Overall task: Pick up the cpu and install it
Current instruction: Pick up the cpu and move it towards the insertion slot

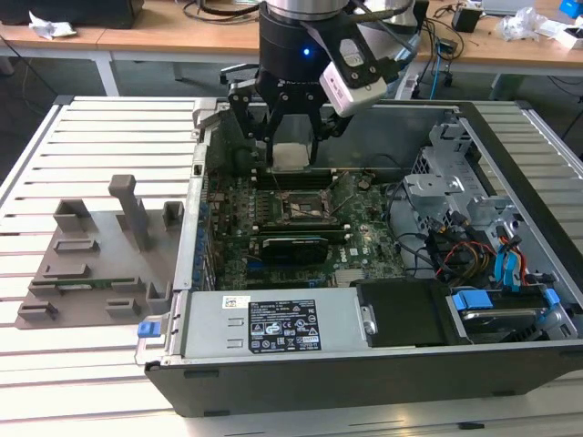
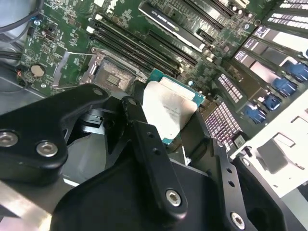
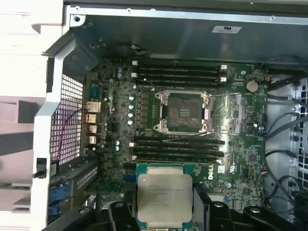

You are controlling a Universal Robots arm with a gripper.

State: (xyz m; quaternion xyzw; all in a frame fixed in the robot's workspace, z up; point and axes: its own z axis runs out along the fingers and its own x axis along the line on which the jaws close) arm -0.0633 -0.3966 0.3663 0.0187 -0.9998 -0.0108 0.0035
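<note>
Fingers (image 2: pixel 144 139) clamped on cpu (image 2: pixel 168 108), one finger on each of two opposite edges, silvery top visible in both wrist views. Cpu held level in air inside open computer case (image 1: pixel 364 364), above green motherboard (image 3: pixel 240 159), not touching it. In exterior view, cpu hangs over far part of board, just beyond socket (image 3: pixel 184 111). Socket contacts exposed, metal frame swung open beside it. Grey tray (image 1: pixel 91 264) lies on slatted table (image 1: pixel 91 137), at the exterior view's left of case, well apart from cpu.
</note>
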